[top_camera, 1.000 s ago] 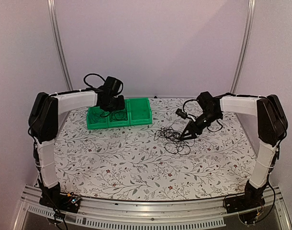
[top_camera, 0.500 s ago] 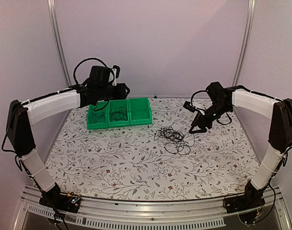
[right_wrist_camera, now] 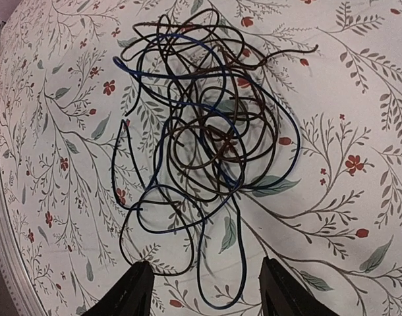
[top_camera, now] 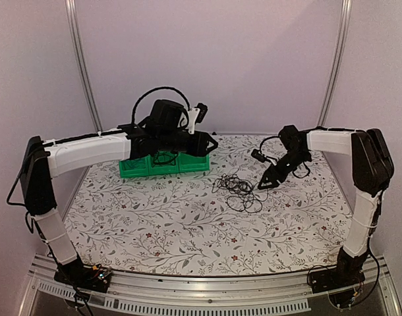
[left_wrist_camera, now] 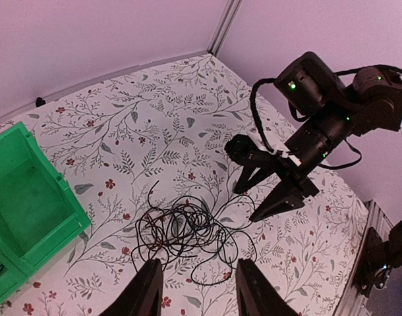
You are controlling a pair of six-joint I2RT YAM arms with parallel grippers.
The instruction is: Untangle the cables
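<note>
**untangling partly done: the rest of the knot is lying on the desk**

we are finding the cables [right_wrist_camera: 207, 141] lying as one loose knot on the flowered desk [top_camera: 161, 224], to the right of the green bin [left_wrist_camera: 53, 220]. the loops are mostly black with some blue running through, and several ends are sticking out. no strand is being lifted or drawn clear of the heap.

dark coils seem to be sitting in the left and middle of the bin, partly hidden by the left arm [top_camera: 89, 148]. we are judging that two cables may already be sorted, though we cannot be sure.

the left fingers [left_wrist_camera: 145, 289] are hanging raised between bin and knot, spread and empty. the right fingers [right_wrist_camera: 128, 293] are hovering near the knot's right edge, spread wide and holding nothing. the rest of the separating is waiting to be done.
</note>
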